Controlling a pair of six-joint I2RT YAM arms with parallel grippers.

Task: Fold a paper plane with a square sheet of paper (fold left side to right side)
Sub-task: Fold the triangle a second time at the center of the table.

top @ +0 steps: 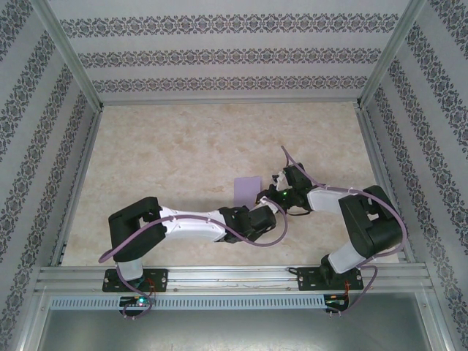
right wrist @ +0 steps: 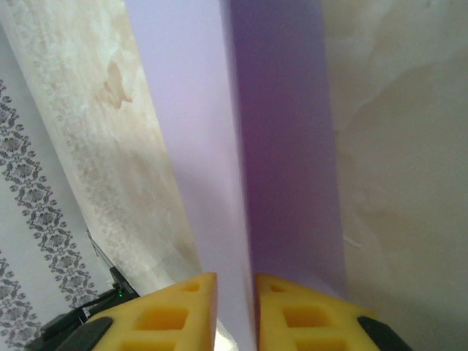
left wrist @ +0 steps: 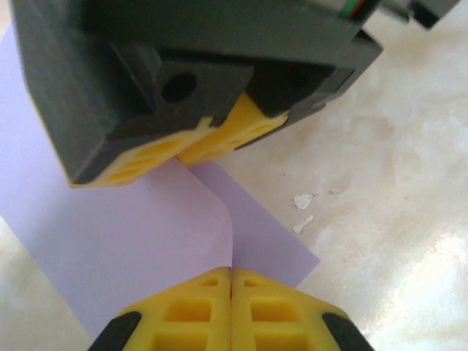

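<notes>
The square sheet of paper [top: 245, 189] is lavender and lies mid-table, partly folded, with one flap curled up [left wrist: 110, 234]. My left gripper [top: 254, 207] reaches in from the near side. In the left wrist view its yellow fingertips [left wrist: 231, 272] are pressed together on the lifted paper edge. My right gripper [top: 269, 194] comes from the right and hangs just above the sheet [left wrist: 191, 152]. In the right wrist view its jaws [right wrist: 234, 292] stand slightly apart. The upright paper [right wrist: 278, 146] passes through the gap between them.
The beige marbled table [top: 183, 146] is fenced by metal rails [top: 219, 274] at the near edge and by patterned walls on three sides. Small white flecks [left wrist: 301, 201] mark the tabletop beside the sheet's corner.
</notes>
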